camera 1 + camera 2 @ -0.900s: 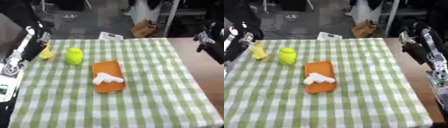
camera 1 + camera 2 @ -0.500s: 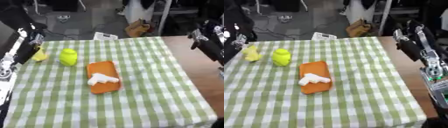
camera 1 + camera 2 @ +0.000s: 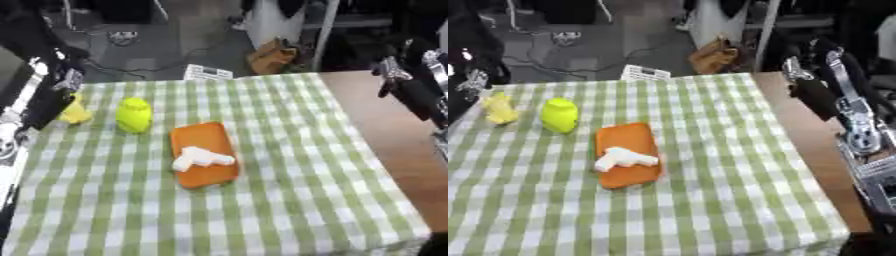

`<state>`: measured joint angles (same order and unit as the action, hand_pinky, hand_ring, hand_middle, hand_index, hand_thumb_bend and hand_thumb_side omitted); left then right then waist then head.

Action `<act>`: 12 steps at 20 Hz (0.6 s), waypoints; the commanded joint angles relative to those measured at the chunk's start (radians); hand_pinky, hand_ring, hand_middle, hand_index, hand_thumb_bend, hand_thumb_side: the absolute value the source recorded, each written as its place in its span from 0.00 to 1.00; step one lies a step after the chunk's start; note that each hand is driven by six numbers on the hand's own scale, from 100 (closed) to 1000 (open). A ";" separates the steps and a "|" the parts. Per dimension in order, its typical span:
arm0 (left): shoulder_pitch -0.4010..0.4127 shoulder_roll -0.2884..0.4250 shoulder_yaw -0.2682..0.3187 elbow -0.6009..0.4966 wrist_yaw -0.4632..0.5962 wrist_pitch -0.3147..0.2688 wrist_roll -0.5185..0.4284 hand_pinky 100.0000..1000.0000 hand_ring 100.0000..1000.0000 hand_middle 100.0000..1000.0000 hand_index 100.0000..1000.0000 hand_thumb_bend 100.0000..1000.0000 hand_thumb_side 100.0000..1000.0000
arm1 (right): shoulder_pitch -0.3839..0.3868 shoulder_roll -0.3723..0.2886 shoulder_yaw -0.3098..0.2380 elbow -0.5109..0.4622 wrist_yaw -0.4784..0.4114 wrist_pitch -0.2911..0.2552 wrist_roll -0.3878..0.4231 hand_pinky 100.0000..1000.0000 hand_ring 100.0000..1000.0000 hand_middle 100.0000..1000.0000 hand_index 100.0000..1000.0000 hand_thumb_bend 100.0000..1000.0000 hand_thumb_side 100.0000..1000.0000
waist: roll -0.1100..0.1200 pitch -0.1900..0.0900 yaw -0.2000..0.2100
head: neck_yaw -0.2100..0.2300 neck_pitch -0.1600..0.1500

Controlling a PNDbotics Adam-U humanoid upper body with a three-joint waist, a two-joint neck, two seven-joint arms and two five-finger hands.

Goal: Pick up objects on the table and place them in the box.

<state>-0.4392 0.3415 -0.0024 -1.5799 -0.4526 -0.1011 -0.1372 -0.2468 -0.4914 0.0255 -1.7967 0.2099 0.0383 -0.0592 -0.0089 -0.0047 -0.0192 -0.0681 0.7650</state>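
Observation:
A flat orange box (image 3: 206, 150) lies in the middle of the green checked cloth, with a white object (image 3: 201, 158) resting in it. To its far left stands a lime green rounded object (image 3: 134, 114). A small yellow object (image 3: 74, 112) sits further left, near the cloth's edge. My left hand (image 3: 54, 87) hangs black and blurred above the table's left edge, close to the yellow object. My right hand (image 3: 808, 94) is raised over the bare wood at the right, apart from all objects.
A small white box with markings lies at the table's far edge. Bare brown tabletop (image 3: 385, 145) runs along the right of the cloth. Beyond the table are a brown bag (image 3: 271, 55), cables and stands on the floor.
The whole picture has shifted, so the camera moved. The objects keep their places on the cloth. Both arms stay raised at the sides.

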 commanded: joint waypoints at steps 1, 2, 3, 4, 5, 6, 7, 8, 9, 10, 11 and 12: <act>-0.013 0.025 0.007 -0.018 -0.006 0.001 -0.002 0.54 0.68 0.77 0.82 0.01 0.85 | -0.011 -0.028 -0.012 -0.007 0.004 -0.001 -0.004 0.29 0.52 0.55 0.81 0.03 0.59 | -0.007 -0.003 -0.001 | -0.001 0.005; -0.013 0.025 0.007 -0.018 -0.006 0.001 -0.003 0.54 0.68 0.77 0.82 0.01 0.85 | -0.010 -0.028 -0.012 -0.007 0.004 -0.001 -0.004 0.29 0.52 0.55 0.81 0.03 0.58 | -0.007 -0.003 -0.001 | -0.001 0.005; -0.014 0.025 0.006 -0.017 -0.007 0.001 -0.004 0.54 0.68 0.77 0.82 0.01 0.84 | -0.010 -0.028 -0.012 -0.007 0.004 -0.001 -0.005 0.29 0.52 0.55 0.81 0.02 0.58 | -0.007 -0.003 -0.001 | -0.001 0.005; -0.014 0.025 0.006 -0.017 -0.008 0.001 -0.005 0.54 0.68 0.77 0.82 0.02 0.83 | -0.010 -0.028 -0.012 -0.007 0.004 -0.001 -0.005 0.29 0.52 0.55 0.81 0.02 0.58 | -0.007 -0.003 -0.001 | 0.000 0.005; -0.016 0.027 0.005 -0.016 -0.010 0.001 -0.008 0.54 0.68 0.77 0.82 0.03 0.82 | -0.010 -0.028 -0.012 -0.007 0.004 -0.001 -0.005 0.29 0.52 0.55 0.81 0.02 0.58 | -0.007 -0.004 -0.001 | 0.000 0.005; -0.018 0.028 0.005 -0.015 -0.013 0.000 -0.010 0.54 0.68 0.77 0.82 0.05 0.80 | -0.011 -0.028 -0.012 -0.007 0.004 -0.001 -0.004 0.29 0.52 0.55 0.81 0.02 0.58 | -0.006 -0.004 -0.001 | 0.000 0.005; -0.022 0.031 0.002 -0.012 -0.020 0.000 -0.015 0.54 0.68 0.77 0.82 0.08 0.77 | -0.011 -0.028 -0.011 -0.007 0.004 -0.001 -0.004 0.29 0.52 0.55 0.81 0.02 0.58 | -0.006 -0.004 -0.002 | 0.000 0.005; -0.026 0.033 0.001 -0.010 -0.027 -0.001 -0.020 0.54 0.68 0.77 0.82 0.09 0.76 | -0.011 -0.028 -0.011 -0.007 0.004 -0.001 -0.003 0.29 0.52 0.55 0.81 0.02 0.58 | -0.006 -0.004 -0.002 | 0.000 0.005; -0.029 0.034 0.000 -0.008 -0.034 -0.002 -0.024 0.54 0.68 0.77 0.82 0.09 0.76 | -0.011 -0.028 -0.011 -0.007 0.004 -0.001 -0.003 0.29 0.52 0.55 0.81 0.02 0.58 | -0.006 -0.004 -0.002 | 0.001 0.005; -0.031 0.034 0.000 -0.006 -0.038 -0.003 -0.026 0.54 0.68 0.77 0.82 0.09 0.76 | -0.011 -0.028 -0.011 -0.007 0.004 -0.001 -0.003 0.29 0.52 0.55 0.81 0.02 0.58 | -0.006 -0.004 -0.002 | 0.001 0.005; -0.040 0.039 -0.006 -0.002 -0.045 -0.005 -0.033 0.54 0.68 0.78 0.82 0.14 0.71 | -0.011 -0.028 -0.011 -0.006 0.004 -0.001 -0.002 0.29 0.52 0.55 0.81 0.02 0.58 | -0.006 -0.004 -0.004 | 0.001 0.005; -0.049 0.042 -0.010 0.004 -0.053 -0.007 -0.040 0.54 0.68 0.78 0.82 0.14 0.71 | -0.011 -0.028 -0.011 -0.006 0.004 -0.002 -0.002 0.29 0.52 0.55 0.81 0.02 0.58 | -0.006 -0.004 -0.005 | 0.002 0.005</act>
<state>-0.4614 0.3521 -0.0106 -1.5700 -0.4950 -0.1059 -0.1688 -0.2465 -0.4914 0.0253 -1.7967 0.2101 0.0376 -0.0601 -0.0089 -0.0047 -0.0235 -0.0677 0.7650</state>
